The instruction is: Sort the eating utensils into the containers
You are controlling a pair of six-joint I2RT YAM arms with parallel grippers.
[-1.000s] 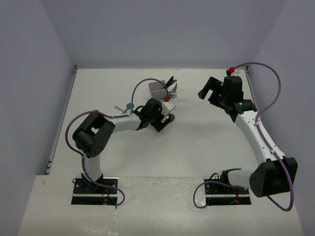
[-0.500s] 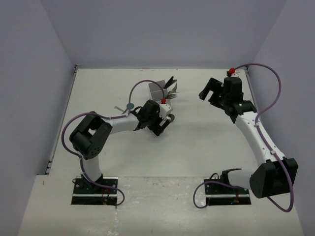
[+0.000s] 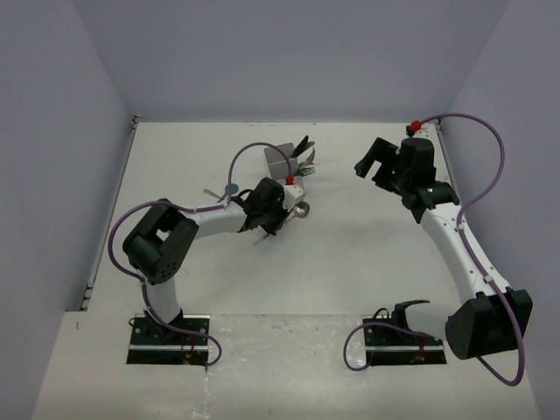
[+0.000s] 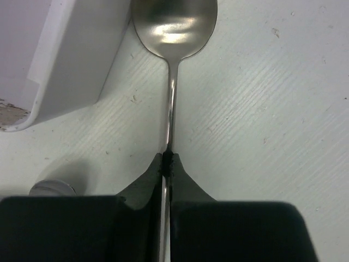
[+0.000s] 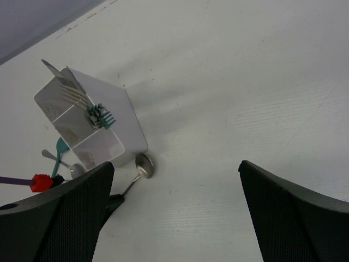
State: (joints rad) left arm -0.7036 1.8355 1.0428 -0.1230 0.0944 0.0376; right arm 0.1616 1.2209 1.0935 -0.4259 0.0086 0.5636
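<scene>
A silver spoon (image 4: pixel 174 27) lies on the table, its bowl beside the white container (image 4: pixel 71 54). My left gripper (image 4: pixel 168 158) is shut on the spoon's handle, low over the table. From above, the left gripper (image 3: pixel 273 219) sits just in front of the container (image 3: pixel 282 159), with the spoon's bowl (image 3: pixel 303 209) to its right. The container (image 5: pixel 90 128) has three compartments. Silver forks (image 5: pixel 76 95) and a teal fork (image 5: pixel 104 118) lean out of one. My right gripper (image 3: pixel 372 162) hangs open and empty above the table, to the right of the container.
A teal spoon (image 3: pixel 229 188) and a silver utensil (image 3: pixel 210 192) lie left of the container, beside my left forearm. Grey walls close in the table at the left, back and right. A purple cable (image 3: pixel 249 153) loops over the left arm.
My left gripper has closed on the spoon's handle after standing open around it, and has shifted a little toward the front. The right arm has barely moved.
</scene>
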